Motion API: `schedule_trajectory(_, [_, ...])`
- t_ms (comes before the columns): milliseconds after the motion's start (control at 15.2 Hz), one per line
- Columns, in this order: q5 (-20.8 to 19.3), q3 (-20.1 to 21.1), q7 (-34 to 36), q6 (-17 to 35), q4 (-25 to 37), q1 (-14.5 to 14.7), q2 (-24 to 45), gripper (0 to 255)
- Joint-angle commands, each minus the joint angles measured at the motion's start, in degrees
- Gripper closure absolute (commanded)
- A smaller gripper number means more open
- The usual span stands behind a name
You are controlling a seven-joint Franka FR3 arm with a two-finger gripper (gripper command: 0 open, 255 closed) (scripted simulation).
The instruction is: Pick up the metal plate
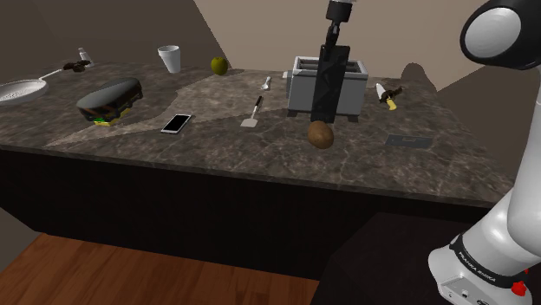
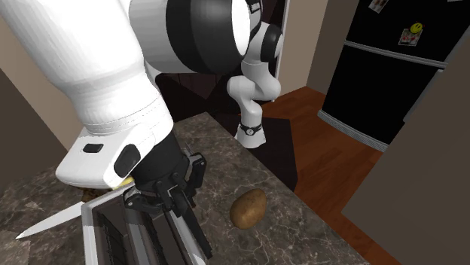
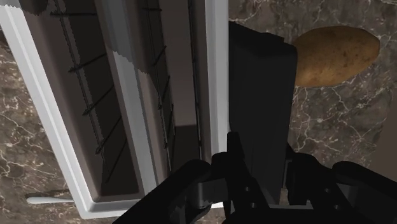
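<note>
The tool [image 1: 333, 43] is gripping the top edge of a dark, flat plate [image 1: 329, 87], its fingers pressing on both faces. The plate is hanging upright at the near side of the white toaster [image 1: 354, 85], with a potato [image 1: 321, 134] lying near it on the dark stone surface [image 1: 260, 147].

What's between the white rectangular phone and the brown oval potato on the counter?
A small pale flat-bladed spatula lying on the dark marbled counter; shoulder view shows it.

The dark, flat plate [image 1: 329, 84] hangs upright, clasped in the pincer [image 1: 335, 42].
</note>
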Motion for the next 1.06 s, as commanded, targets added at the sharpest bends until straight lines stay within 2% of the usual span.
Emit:
schedule_trajectory(0, [0.2, 0.0, 0.2, -1.6, 2.1, -0.3, 0.5, 255])
schedule_trajectory(528, [1.5, 0.3, 1.6, -10.5, 15.7, -2.5, 5.1, 255])
schedule_trajectory(726, [2.5, 0.7, 2.5, -15.2, 23.9, -4.0, 8.5, 255])
schedule_trajectory(858, [3.8, 1.5, 3.7, -20.3, 34.1, -6.2, 13.2, 255])
schedule_trajectory(990, [3.9, 1.8, 4.0, -21.1, 35.7, -6.6, 14.0, 255])
